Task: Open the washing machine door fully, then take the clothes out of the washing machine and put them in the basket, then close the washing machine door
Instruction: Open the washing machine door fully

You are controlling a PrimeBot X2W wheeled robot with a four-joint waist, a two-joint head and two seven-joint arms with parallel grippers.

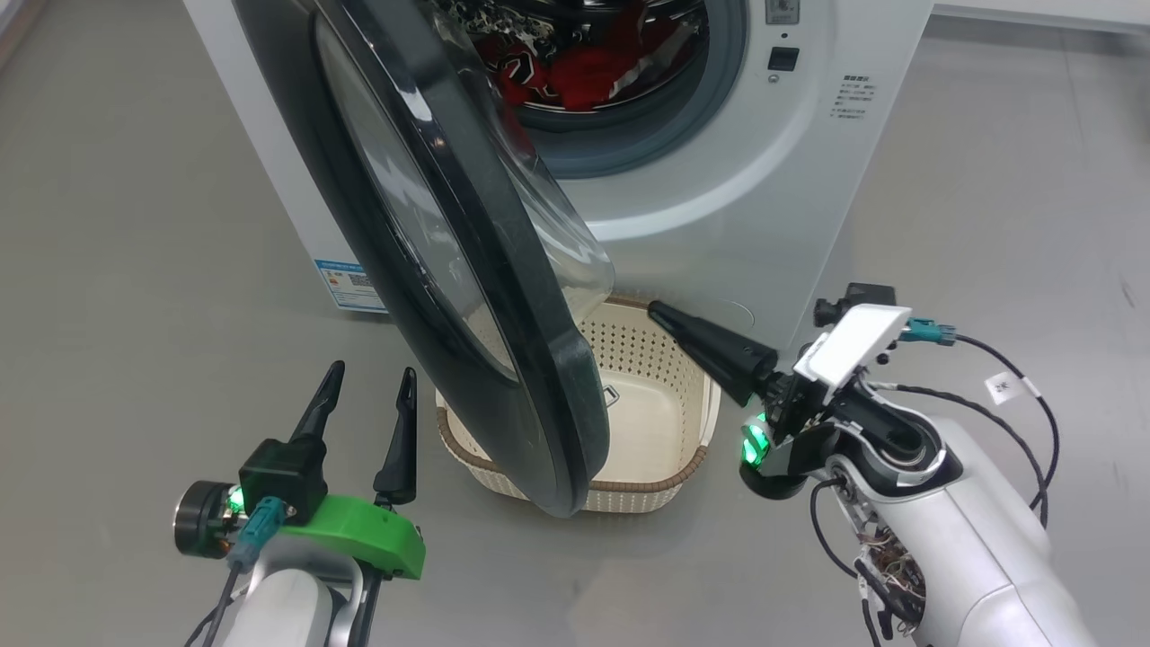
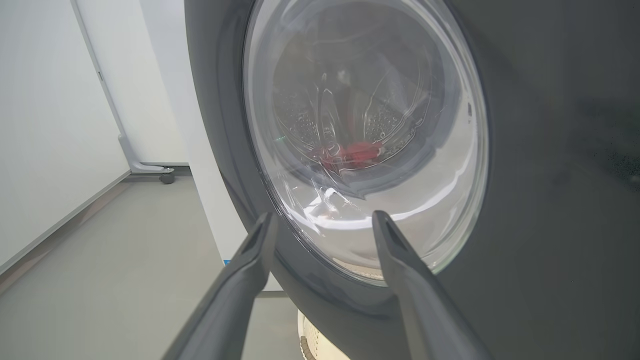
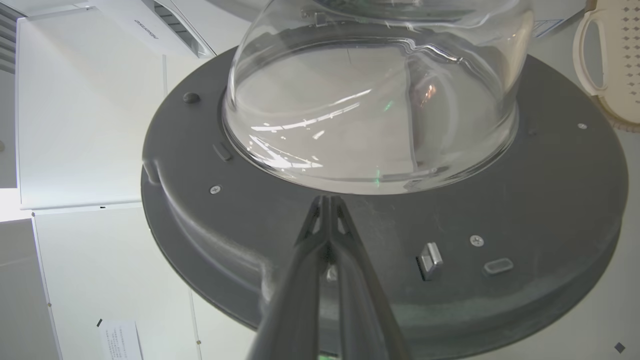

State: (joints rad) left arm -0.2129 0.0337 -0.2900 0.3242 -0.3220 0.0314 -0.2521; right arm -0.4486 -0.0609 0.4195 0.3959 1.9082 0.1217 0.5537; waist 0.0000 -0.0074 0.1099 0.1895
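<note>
Hovering over the grey floor (image 1: 135, 270), the left gripper (image 1: 373, 370) is spread, the right gripper (image 1: 656, 309) pressed together.

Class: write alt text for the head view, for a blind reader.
The black round door of a washing machine stands half open over a cream basket, red clothes in the drum. The right gripper, shut, points at the door's inner side; the left gripper is open outside it.

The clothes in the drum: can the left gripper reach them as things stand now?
Probably not. The washing machine door stands only partly open, right between the open left gripper and the clothes; the gripper faces the door's outer glass. The door should swing wider first.
</note>
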